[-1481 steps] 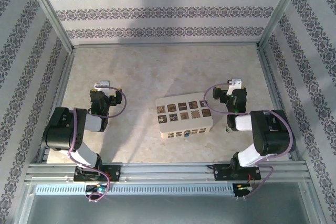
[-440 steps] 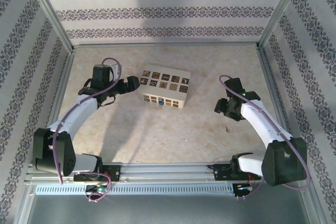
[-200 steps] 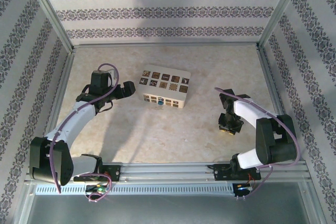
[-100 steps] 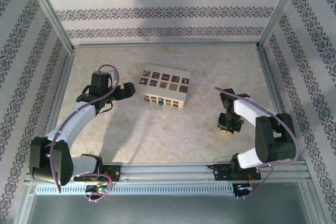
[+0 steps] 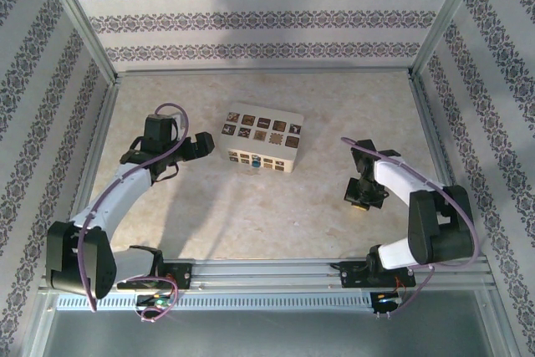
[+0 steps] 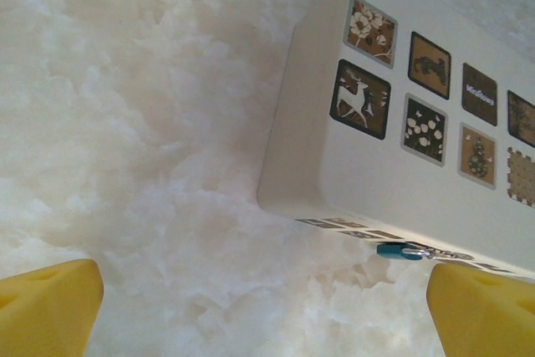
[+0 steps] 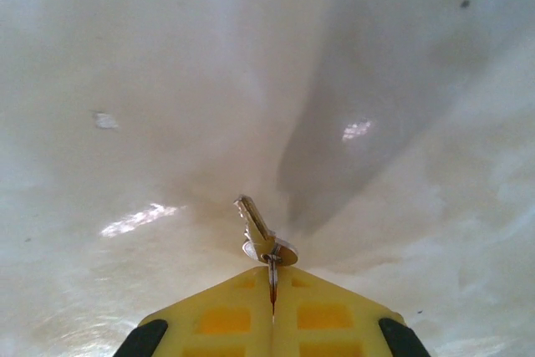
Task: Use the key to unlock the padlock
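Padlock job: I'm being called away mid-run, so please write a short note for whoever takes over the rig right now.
Left hand: open, empty, by the left end of the cream box.
Right hand: shut on the key, blade sticking out past the fingertips, well to the box's right.
Padlock: blue, at the box's near side face; locked or not, cannot tell.
Done: key gripped.
Left: carry key to padlock, insert, turn.
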